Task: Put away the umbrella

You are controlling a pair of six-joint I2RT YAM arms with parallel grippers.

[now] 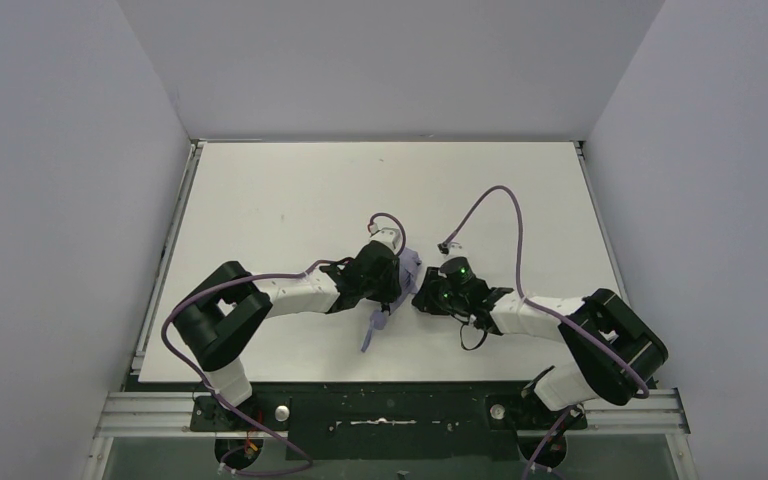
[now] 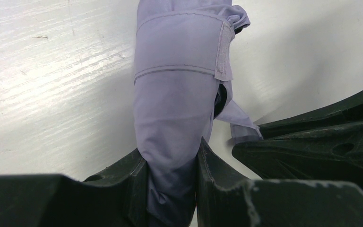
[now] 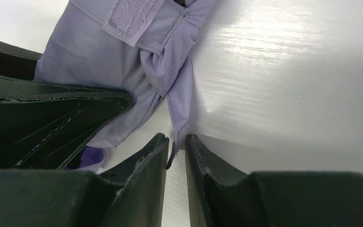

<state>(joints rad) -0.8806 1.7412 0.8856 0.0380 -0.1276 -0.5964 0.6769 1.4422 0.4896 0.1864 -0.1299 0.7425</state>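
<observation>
Here, a folded lavender umbrella (image 1: 390, 290) lies near the middle of the white counter (image 1: 290, 190), towards its near edge, between two black robot arms. The left gripper (image 2: 172, 182) is clamped around the bundled canopy fabric, its fingers pressing both sides. A fabric strap (image 2: 182, 45) wraps the bundle just beyond it. The right gripper (image 3: 176, 156) is still partly open, its fingers around a thin loose strip of lavender fabric (image 3: 179, 101) at the umbrella's right side.

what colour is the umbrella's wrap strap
Lavender, matching the umbrella canopy; the strap shows best in the left wrist view.
</observation>
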